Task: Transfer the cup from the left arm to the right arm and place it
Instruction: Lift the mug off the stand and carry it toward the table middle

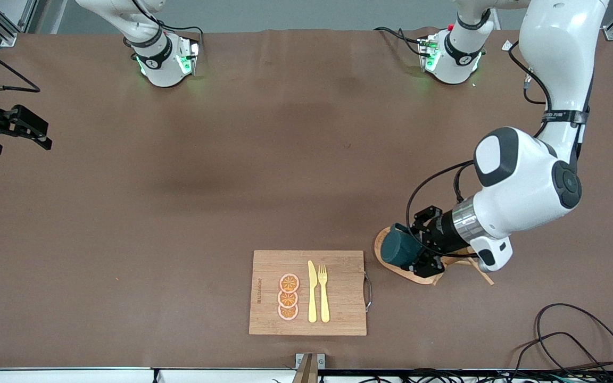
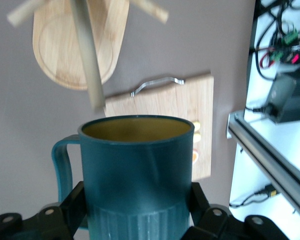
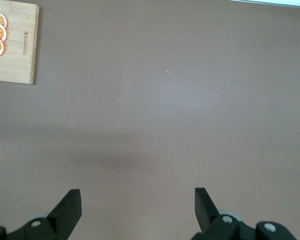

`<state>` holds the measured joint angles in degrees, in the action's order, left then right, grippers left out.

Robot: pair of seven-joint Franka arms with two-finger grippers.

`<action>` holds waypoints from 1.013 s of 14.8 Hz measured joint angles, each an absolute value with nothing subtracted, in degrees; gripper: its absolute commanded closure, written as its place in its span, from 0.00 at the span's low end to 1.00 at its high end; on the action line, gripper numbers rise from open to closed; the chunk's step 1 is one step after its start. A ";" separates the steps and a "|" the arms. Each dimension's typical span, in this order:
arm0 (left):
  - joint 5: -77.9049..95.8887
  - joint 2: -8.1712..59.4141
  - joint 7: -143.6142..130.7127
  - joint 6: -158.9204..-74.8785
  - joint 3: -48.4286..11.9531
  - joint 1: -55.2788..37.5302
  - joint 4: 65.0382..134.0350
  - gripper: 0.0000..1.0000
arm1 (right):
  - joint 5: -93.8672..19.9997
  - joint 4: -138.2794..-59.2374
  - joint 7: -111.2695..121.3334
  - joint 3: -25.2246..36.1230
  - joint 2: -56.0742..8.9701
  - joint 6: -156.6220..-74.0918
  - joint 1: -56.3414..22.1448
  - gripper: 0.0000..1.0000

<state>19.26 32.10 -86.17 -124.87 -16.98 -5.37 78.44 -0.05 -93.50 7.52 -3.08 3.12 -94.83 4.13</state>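
The dark teal ribbed cup [image 1: 398, 249] is held on its side in my left gripper [image 1: 412, 248], high above the wooden peg rack's oval base [image 1: 412, 275]. In the left wrist view the cup [image 2: 137, 170] fills the space between the black fingers [image 2: 75, 202], which clamp its ribbed lower part. Its yellowish-brown inside and loop handle show. My left gripper [image 2: 137, 212] is shut on it. My right gripper [image 1: 44, 136] waits open and empty over bare table at the right arm's end. It also shows in the right wrist view [image 3: 137, 205].
The rack's pole [image 2: 87, 60] and pegs stand close to the cup. A bamboo cutting board [image 1: 338, 266] with orange slices [image 1: 288, 297], a yellow knife [image 1: 312, 292] and a fork [image 1: 323, 292] lies near the front edge. Cables [image 1: 578, 340] lie at the left arm's front corner.
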 measured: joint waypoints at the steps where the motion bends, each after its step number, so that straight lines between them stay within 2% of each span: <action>1: 19.26 31.66 -86.68 -124.87 -17.87 -5.44 78.44 0.28 | -0.05 -93.50 7.52 -3.08 3.12 -94.83 4.13 0.00; 4: 18.03 30.60 -86.85 -124.85 -20.89 -6.71 78.44 0.31 | -0.05 -93.50 7.54 -3.07 3.12 -94.82 4.13 0.00; 7: 12.68 29.69 -88.66 -124.85 -21.52 -11.84 78.44 0.34 | -0.05 -93.50 7.96 -3.06 3.12 -94.82 4.14 0.00; 15: -18.51 29.83 -97.19 -124.84 -21.57 -27.54 79.34 0.36 | -0.05 -93.50 8.37 -2.99 3.12 -94.82 4.21 0.00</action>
<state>-18.51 29.83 -97.19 -124.84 -21.57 -27.54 79.34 -0.05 -93.50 8.37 -2.99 3.12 -94.82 4.21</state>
